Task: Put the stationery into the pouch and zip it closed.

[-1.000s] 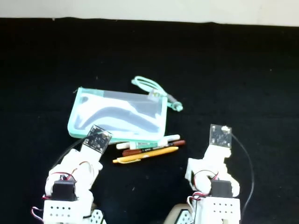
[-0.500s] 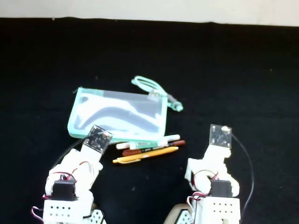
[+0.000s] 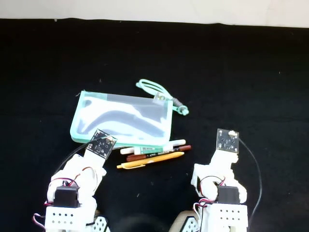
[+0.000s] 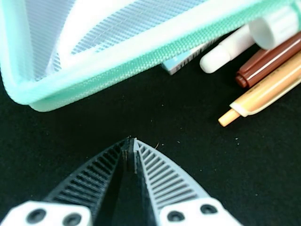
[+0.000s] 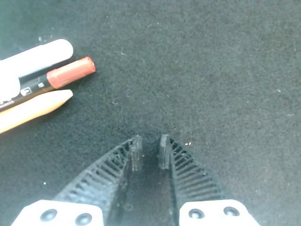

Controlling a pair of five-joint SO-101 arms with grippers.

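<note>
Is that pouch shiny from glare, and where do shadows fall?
High view: pale glare covers the pouch, broken by a dark curved streak. Left wrist view: its mesh shines white in one patch. Right wrist view: a darker shadow lies on the table just under the tips of the right tool.

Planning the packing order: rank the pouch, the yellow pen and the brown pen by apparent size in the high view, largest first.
1. The pouch, far the largest.
2. The yellow pen and the brown pen: slim, nearly equal in length, lying side by side, so I won't rank one over the other.
</note>
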